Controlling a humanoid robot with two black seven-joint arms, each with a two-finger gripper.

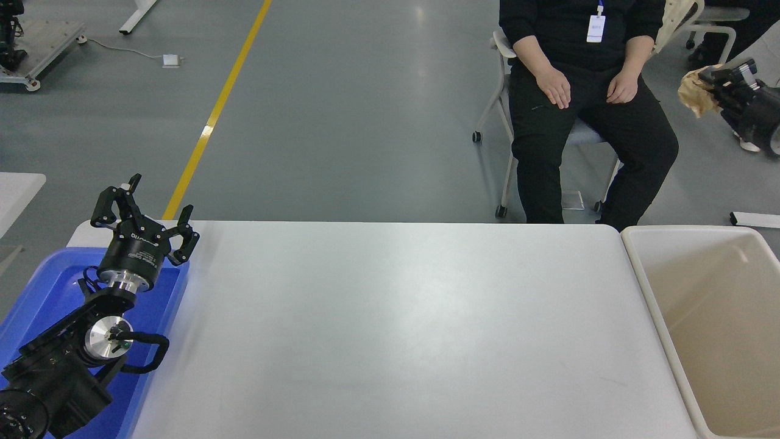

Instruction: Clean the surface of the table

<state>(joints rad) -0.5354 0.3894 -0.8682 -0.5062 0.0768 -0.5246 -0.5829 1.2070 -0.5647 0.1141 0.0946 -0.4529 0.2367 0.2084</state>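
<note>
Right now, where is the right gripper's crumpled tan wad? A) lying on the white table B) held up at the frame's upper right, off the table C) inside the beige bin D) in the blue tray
B: the right gripper is shut on the crumpled tan wad high at the upper right, beyond the table surface and the beige bin.

Even, bright overhead light; a soft sheen lies across the middle of the table surface (390,317). Beyond it the floor carries pale reflections. Focus is sharp, shadows faint.
</note>
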